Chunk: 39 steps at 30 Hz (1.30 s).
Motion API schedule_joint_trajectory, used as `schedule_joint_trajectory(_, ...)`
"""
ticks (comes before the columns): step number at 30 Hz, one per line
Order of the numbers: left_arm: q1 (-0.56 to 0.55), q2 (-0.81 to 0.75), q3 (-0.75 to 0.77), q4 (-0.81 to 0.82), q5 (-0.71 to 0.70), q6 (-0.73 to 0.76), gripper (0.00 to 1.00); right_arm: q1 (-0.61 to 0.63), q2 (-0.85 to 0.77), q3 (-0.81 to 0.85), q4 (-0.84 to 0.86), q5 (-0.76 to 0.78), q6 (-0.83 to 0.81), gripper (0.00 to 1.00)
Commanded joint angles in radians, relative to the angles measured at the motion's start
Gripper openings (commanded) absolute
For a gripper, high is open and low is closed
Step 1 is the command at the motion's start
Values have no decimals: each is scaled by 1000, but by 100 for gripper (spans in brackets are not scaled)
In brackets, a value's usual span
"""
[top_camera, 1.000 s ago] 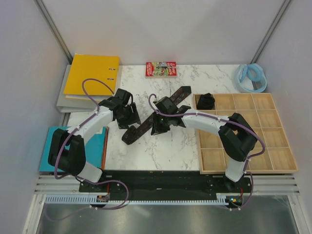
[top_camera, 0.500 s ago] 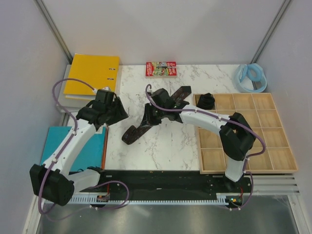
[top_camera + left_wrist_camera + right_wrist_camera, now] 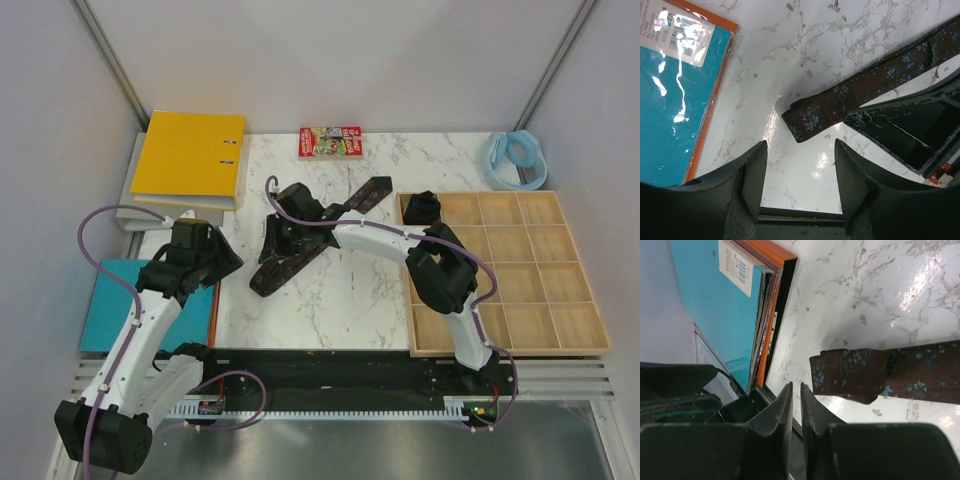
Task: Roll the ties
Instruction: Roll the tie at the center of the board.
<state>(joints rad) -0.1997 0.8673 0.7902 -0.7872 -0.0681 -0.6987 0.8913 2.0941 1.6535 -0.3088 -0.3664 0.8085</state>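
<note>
Marble tabletop (image 3: 350, 290): tie (image 3: 268, 278) flat, diag., end free, prob. for starting roll. R gripper (image 3: 796, 387) over it, jaws near-closed, empty; L gripper (image 3: 800, 150) released, clear.

Ylw binder (image 3: 190, 155), teal folder (image 3: 675, 100), wood tray (image 3: 540, 349)

A dark woven-cloth tie (image 3: 840, 102), matt and sprigged with small blue flowers, lies just ahead of the left pincer (image 3: 800, 150), whose black plastic fingers (image 3: 752, 175) look dull and grainy. Beneath it the marble-patterned counter (image 3: 805, 30) gleams; beside the pincer, a teal folder (image 3: 675, 100) shines like laminated card.
</note>
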Motion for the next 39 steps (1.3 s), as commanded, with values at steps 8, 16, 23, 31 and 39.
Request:
schedule_joint_trajectory(8, 8, -19, -46, 68, 63, -4, 65, -11, 104, 57, 19, -54, 8, 17)
schedule_joint_trajectory(16, 8, -11, -74, 103, 114, -7, 65, -46, 115, -43, 56, -49, -11, 16)
schedule_joint_trajectory(23, 8, -4, -114, 141, 132, -22, 65, -69, 122, -107, 88, -43, -17, 15)
schedule_joint_trajectory(31, -3, 53, -183, 230, 162, -56, 63, -74, 130, -133, 111, -51, -14, 15)
schedule_joint_trajectory(39, -33, 140, -216, 332, 174, -93, 61, -75, 126, -146, 123, -57, -9, 15)
